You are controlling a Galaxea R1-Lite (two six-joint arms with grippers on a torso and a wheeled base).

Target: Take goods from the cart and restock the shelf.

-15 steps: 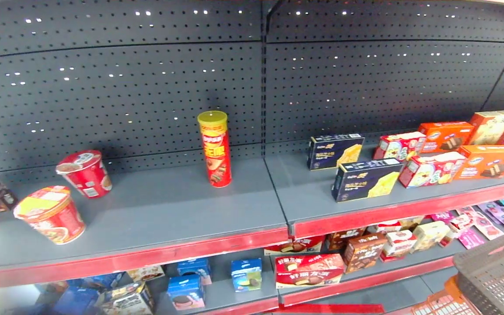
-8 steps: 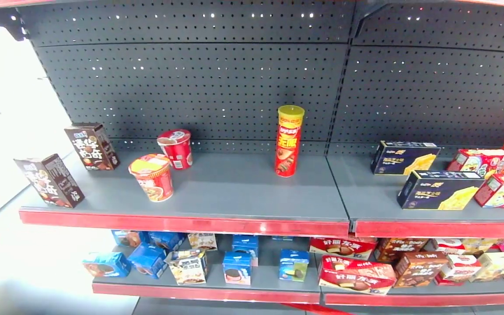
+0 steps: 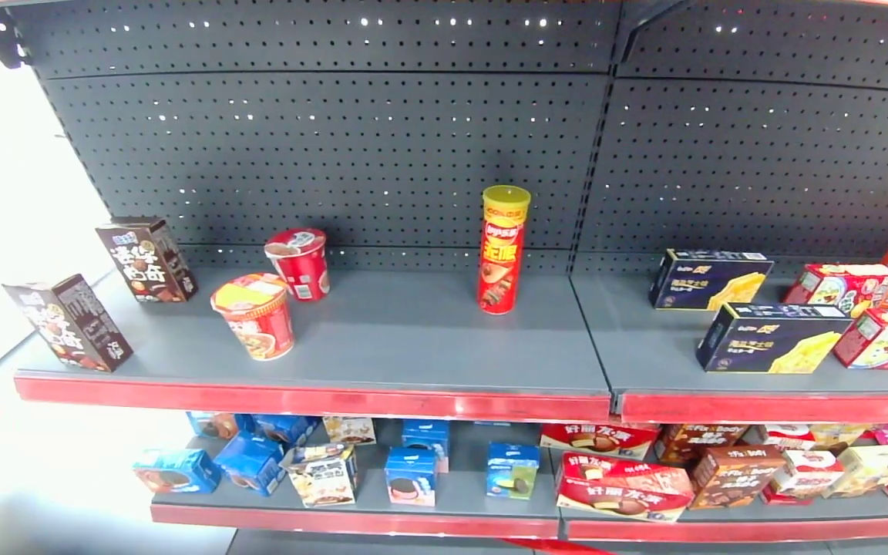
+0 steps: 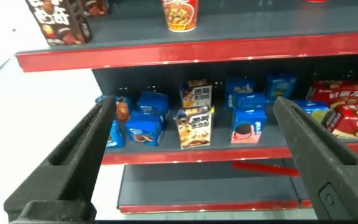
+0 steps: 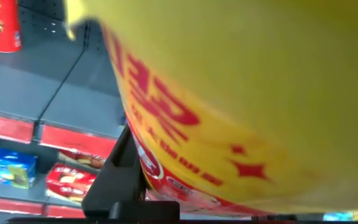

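As things stand: right hand (image 5: 216, 193) is clamped on a yellow package (image 5: 241, 93) with red print, one dark finger (image 5: 118, 177) flat against its side.
Left hand (image 4: 196, 106): spread wide with nothing between its fingers, facing the blue boxes (image 4: 148, 122) on the lower shelf (image 4: 197, 155).
Where the goods sit: the package is in my right hand, off the shelf. The upper shelf (image 3: 413, 347) has bare board either side of the red chip tube (image 3: 502, 250).
Handling: I judge it light, glossy and thin-walled — likely to slip, or dent under a hard squeeze.
Grip: around the middle of its curved side with moderate pressure. Whether it is a tube or a bag I cannot tell.
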